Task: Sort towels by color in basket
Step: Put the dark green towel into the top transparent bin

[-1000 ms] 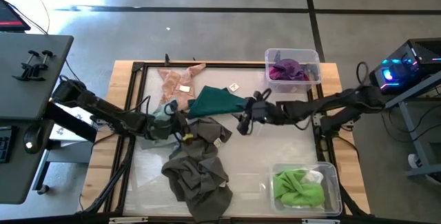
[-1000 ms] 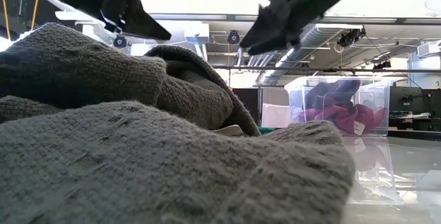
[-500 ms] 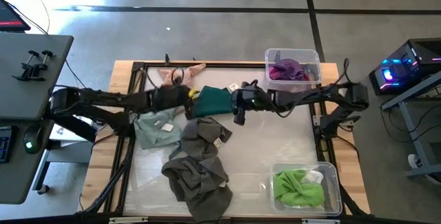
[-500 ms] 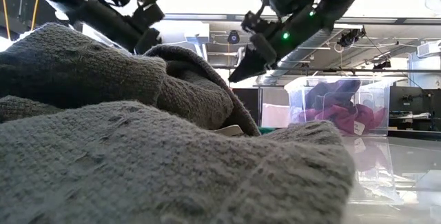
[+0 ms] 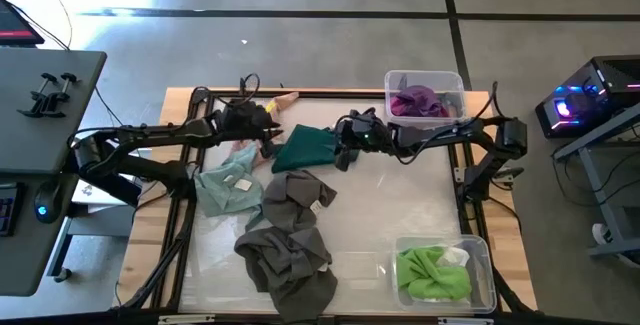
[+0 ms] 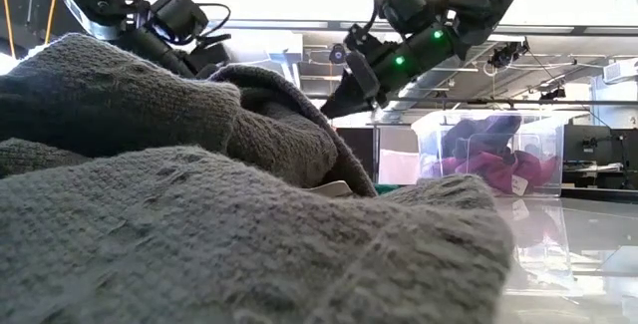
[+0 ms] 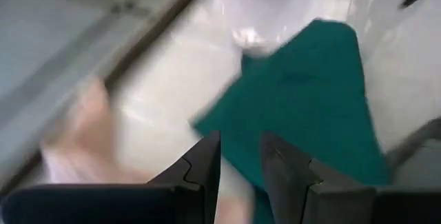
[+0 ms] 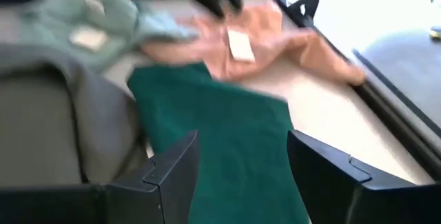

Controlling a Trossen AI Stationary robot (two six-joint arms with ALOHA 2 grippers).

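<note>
The high view is showing the whole counter [image 5: 440, 205]: a dark green towel [image 5: 308, 148] is lying near the far edge, a peach-pink towel [image 5: 243, 154] just left of it, a pale mint towel [image 5: 228, 187] nearer, and a dark grey pile [image 5: 285, 240] toward the front. Magenta towels [image 5: 415, 101] are sitting in the far-right bin [image 5: 452, 83]; lime green towels [image 5: 432, 271] are filling the near-right bin [image 5: 482, 255].

The low view is mostly blocked by the grey pile [image 6: 199, 214] — only the far bin [image 6: 488, 155] and both arms overhead are showing.

The left gripper [image 5: 268, 131] is hovering at the green towel's left edge; its wrist view shows the fingers [image 7: 203, 162] narrowly parted, grasping nothing. The right gripper [image 5: 343, 157] is hanging over the towel's right edge, jaws released wide, with green cloth [image 8: 227, 148] lying between them.

White tags on the towels are too blurred to read.
</note>
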